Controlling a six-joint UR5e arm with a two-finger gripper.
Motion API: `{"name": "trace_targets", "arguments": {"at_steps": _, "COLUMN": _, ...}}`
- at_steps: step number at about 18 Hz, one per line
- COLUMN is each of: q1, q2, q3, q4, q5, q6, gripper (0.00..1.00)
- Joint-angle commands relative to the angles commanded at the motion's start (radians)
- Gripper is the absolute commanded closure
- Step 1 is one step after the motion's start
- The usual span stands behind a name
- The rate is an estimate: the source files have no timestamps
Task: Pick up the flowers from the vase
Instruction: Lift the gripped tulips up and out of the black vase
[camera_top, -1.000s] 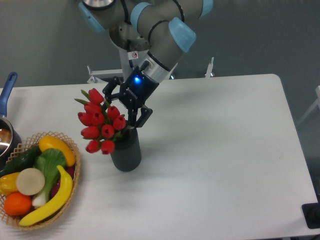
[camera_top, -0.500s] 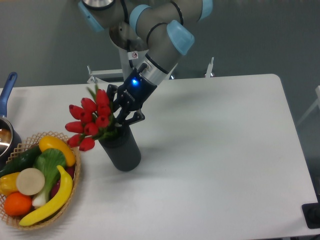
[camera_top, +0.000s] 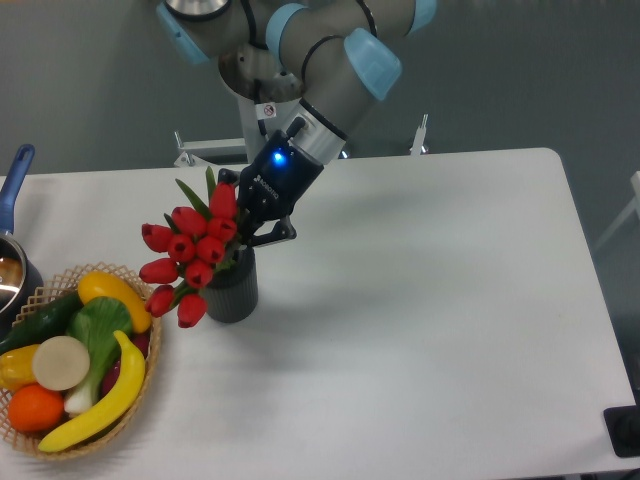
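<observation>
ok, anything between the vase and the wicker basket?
Only bare white table at surface level in the camera view. The flowers overhang that gap from the vase toward the wicker basket.

The white counter (camera_top: 430, 300) carries the dark grey ribbed vase (camera_top: 231, 293) left of its middle. A wicker basket (camera_top: 140, 385) of fruit and vegetables sits at the front left corner, and a metal pot (camera_top: 12, 272) with a blue handle stands at the left edge.

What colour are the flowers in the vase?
Red, with green leaves. The flowers show clearly in the fixed camera view, above the dark grey vase.
</observation>
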Motion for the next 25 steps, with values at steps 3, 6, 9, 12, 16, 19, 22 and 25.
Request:
{"name": "trace_targets", "arguments": {"at_steps": 3, "q1": 0.002, "q2": 0.035, "q3": -0.031, "q4": -0.002, "q5": 0.000, "q6": 0.000, "gripper": 1.00}}
{"name": "trace_targets", "arguments": {"at_steps": 6, "q1": 0.011, "q2": 0.087, "q3": -0.072, "q4": -0.003, "q5": -0.021, "q6": -0.002, "gripper": 1.00}}
{"name": "trace_targets", "arguments": {"at_steps": 9, "q1": 0.023, "q2": 0.118, "q3": -0.080, "q4": -0.011, "q5": -0.070, "q6": -0.034, "gripper": 1.00}}
{"name": "trace_targets", "arguments": {"at_steps": 12, "q1": 0.026, "q2": 0.127, "q3": -0.068, "q4": -0.011, "q5": -0.080, "q6": -0.090, "gripper": 1.00}}
{"name": "trace_targets", "arguments": {"at_steps": 16, "q1": 0.034, "q2": 0.127, "q3": -0.028, "q4": -0.011, "q5": -0.101, "q6": -0.143, "gripper": 1.00}}
{"name": "trace_targets", "arguments": {"at_steps": 19, "q1": 0.057, "q2": 0.127, "q3": 0.007, "q4": -0.012, "q5": -0.136, "q6": -0.150, "gripper": 1.00}}
{"name": "trace_targets", "arguments": {"at_steps": 22, "q1": 0.077, "q2": 0.126, "q3": 0.029, "q4": -0.011, "q5": -0.155, "q6": -0.186, "gripper": 1.00}}
{"name": "trace_targets", "arguments": {"at_steps": 25, "q1": 0.090, "q2": 0.126, "q3": 0.063, "q4": -0.011, "q5": -0.178, "q6": -0.225, "gripper": 1.00}}
